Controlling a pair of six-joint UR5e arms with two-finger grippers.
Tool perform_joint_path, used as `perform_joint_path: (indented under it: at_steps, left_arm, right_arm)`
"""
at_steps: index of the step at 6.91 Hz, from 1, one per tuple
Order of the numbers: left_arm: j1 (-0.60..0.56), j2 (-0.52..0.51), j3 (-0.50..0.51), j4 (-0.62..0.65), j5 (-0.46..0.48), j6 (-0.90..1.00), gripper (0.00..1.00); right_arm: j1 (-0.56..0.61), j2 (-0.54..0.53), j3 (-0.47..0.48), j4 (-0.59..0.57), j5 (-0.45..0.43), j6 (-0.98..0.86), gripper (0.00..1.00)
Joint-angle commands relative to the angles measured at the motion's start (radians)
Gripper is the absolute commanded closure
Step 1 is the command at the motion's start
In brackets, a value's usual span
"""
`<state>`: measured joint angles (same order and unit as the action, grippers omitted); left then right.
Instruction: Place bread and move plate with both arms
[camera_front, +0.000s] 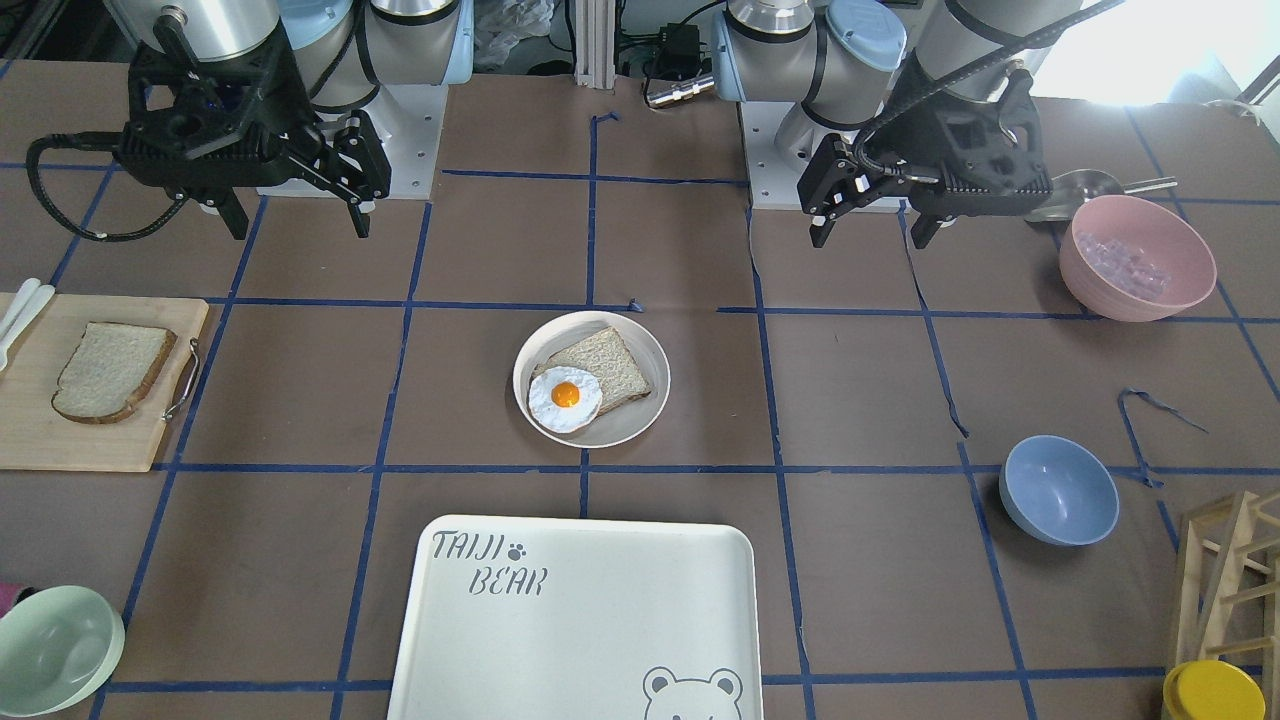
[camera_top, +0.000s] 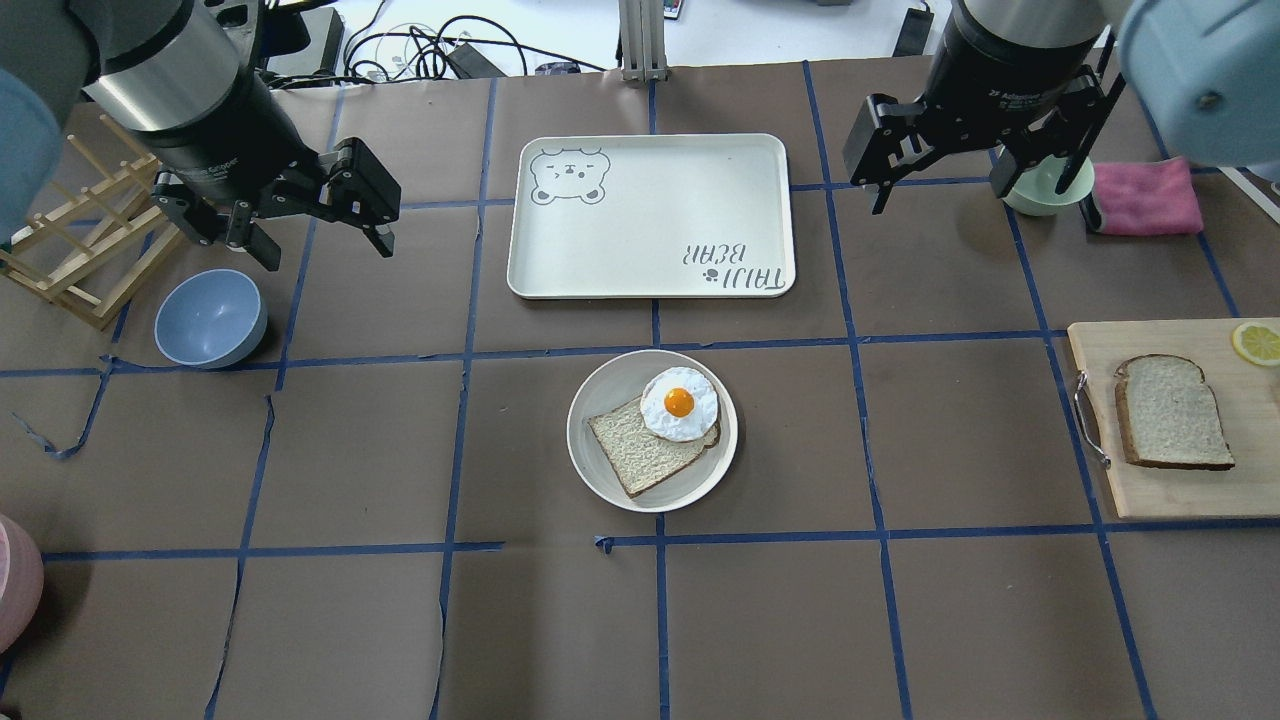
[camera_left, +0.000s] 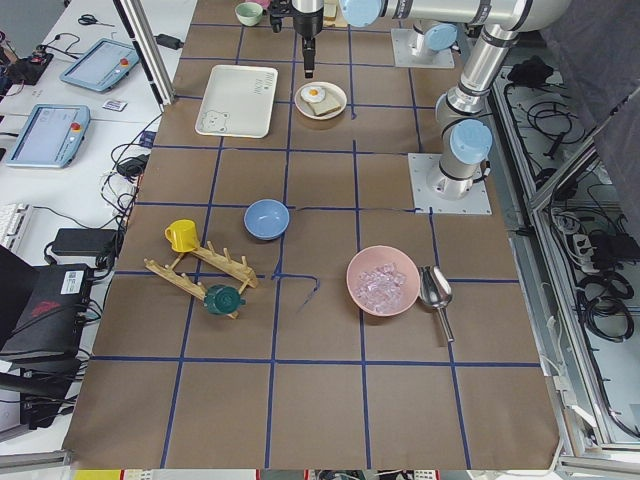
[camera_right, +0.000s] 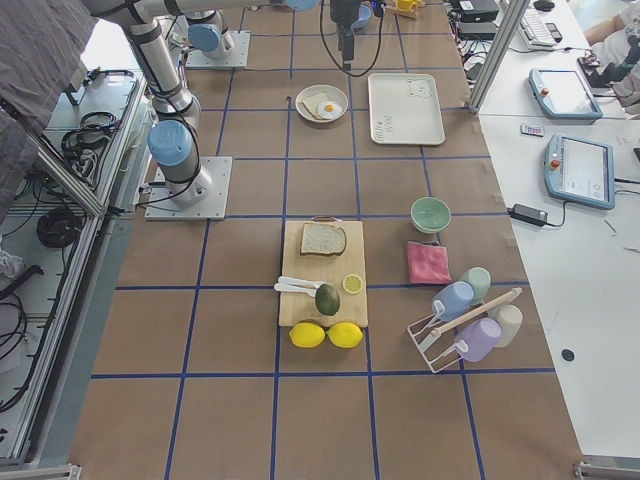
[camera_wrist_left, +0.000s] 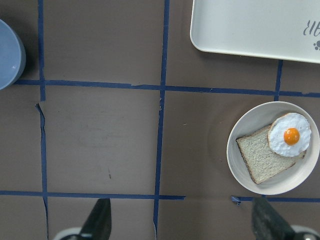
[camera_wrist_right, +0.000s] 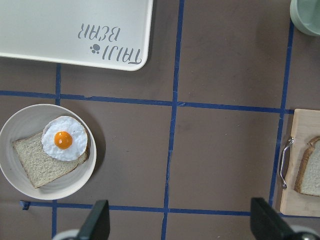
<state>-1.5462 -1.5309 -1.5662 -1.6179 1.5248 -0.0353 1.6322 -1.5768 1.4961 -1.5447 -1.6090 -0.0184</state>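
The bread lies flat on a wooden cutting board at the table's right side; it also shows in the front view and at the edge of the right wrist view. The plate sits at the table's middle and holds a smaller square slice with a fried egg on top; it also shows in the front view. My left gripper hangs open and empty above the table, left of the tray. My right gripper hangs open and empty, right of the tray. Both are well apart from the plate and the bread.
The white "TAIJI BEAR" tray lies just beyond the plate. A blue bowl and a wooden rack are under the left arm. A green bowl and a pink cloth are by the right arm. A pink bowl stands at the near left.
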Motion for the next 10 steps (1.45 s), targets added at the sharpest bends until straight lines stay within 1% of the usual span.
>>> perform_joint_path:
  at_steps: [1, 9, 10]
  left_arm:
    - [0.000, 0.000, 0.000, 0.000, 0.000, 0.000, 0.00]
    - [0.000, 0.000, 0.000, 0.001, -0.002, 0.000, 0.00]
    - [0.000, 0.000, 0.000, 0.001, 0.000, 0.000, 0.00]
  right_arm:
    - [0.000, 0.000, 0.000, -0.002, 0.000, 0.000, 0.00]
    - [-0.006, 0.003, 0.001, -0.011, -0.002, -0.003, 0.00]
    - [-0.056, 0.004, 0.004, 0.000, 0.000, -0.050, 0.00]
